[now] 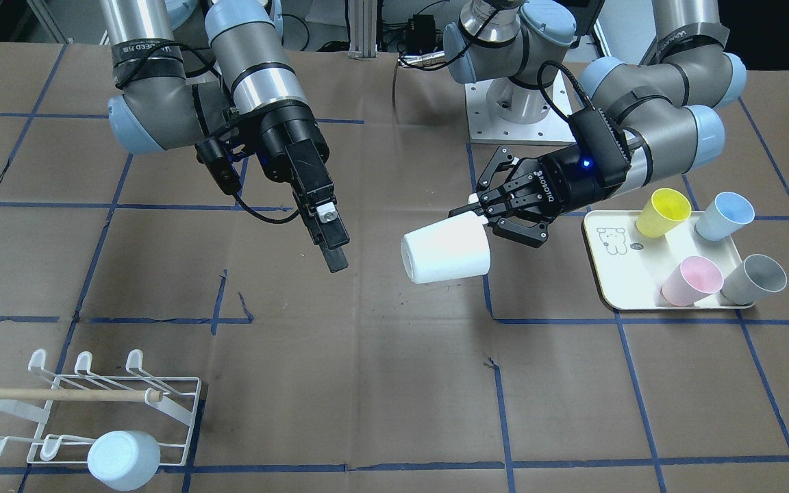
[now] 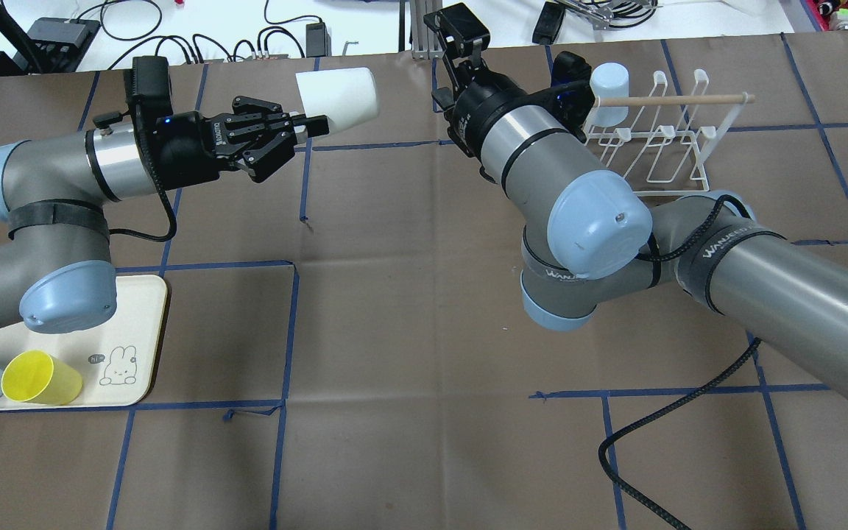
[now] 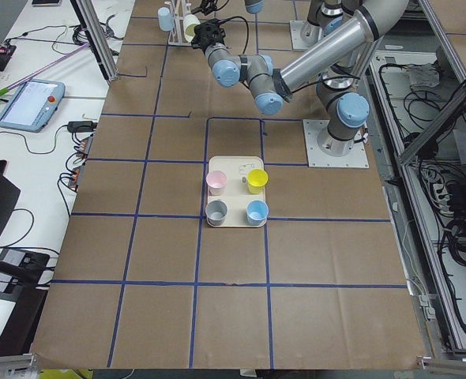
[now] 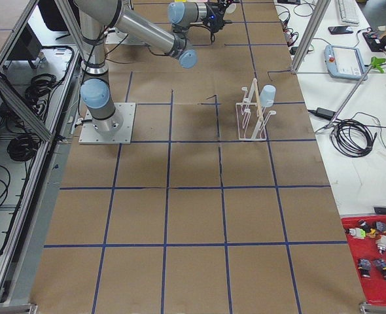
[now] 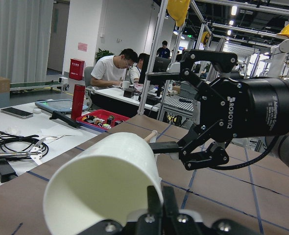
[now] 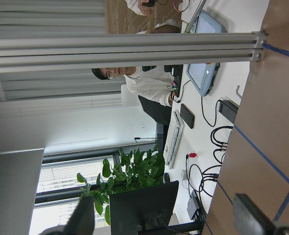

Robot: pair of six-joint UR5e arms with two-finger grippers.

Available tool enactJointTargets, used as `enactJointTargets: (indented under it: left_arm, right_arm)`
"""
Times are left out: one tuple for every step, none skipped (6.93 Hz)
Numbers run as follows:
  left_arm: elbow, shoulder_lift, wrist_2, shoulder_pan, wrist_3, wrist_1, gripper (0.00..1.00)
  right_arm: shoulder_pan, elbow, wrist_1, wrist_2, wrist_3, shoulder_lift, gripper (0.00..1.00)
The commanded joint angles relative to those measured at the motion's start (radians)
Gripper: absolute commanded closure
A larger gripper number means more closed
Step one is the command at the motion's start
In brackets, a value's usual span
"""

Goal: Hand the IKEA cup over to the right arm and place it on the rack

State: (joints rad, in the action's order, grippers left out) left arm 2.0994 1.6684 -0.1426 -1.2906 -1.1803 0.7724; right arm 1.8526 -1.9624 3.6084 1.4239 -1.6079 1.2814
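My left gripper (image 1: pixel 478 209) is shut on the edge of a white cup (image 1: pixel 446 250) and holds it on its side above the table; the pair also shows in the overhead view (image 2: pixel 337 94). In the left wrist view the cup (image 5: pixel 103 188) fills the foreground, with my right gripper (image 5: pixel 156 111) just beyond it, open and empty. The right gripper (image 1: pixel 331 236) hangs to the side of the cup, apart from it. In the right wrist view its fingers (image 6: pixel 83 215) stand wide apart. The white wire rack (image 1: pixel 93 404) stands near a table edge.
A light blue cup (image 1: pixel 122 459) hangs on the rack. A cream tray (image 1: pixel 617 281) holds yellow (image 1: pixel 661 212), blue (image 1: pixel 724 216), pink (image 1: pixel 692 281) and grey (image 1: pixel 754 279) cups near the left arm. People sit at desks beyond the table.
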Motion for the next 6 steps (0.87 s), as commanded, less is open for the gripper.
enactJointTargets:
  left_arm:
    - [0.001, 0.002, 0.004, -0.002, 0.001, -0.001, 1.00]
    - [0.001, 0.002, 0.005, -0.010, 0.001, -0.001, 1.00]
    - [-0.002, 0.001, 0.005, -0.034, 0.005, 0.002, 1.00]
    - [-0.002, -0.001, 0.005, -0.035, 0.019, 0.002, 1.00]
    - [-0.002, -0.001, 0.005, -0.035, 0.021, 0.002, 1.00]
    - [-0.002, -0.002, 0.003, -0.035, 0.021, 0.002, 1.00]
  right_arm:
    - [0.045, 0.023, 0.000, 0.068, -0.042, -0.034, 0.02]
    - [0.063, 0.020, -0.002, 0.096, -0.049, -0.043, 0.02]
    - [0.077, 0.017, -0.008, 0.119, -0.084, -0.044, 0.02]
    - [0.089, 0.016, -0.008, 0.121, -0.113, -0.048, 0.02]
    - [0.097, 0.017, -0.008, 0.121, -0.113, -0.056, 0.02]
    - [0.106, 0.016, -0.008, 0.121, -0.115, -0.063, 0.02]
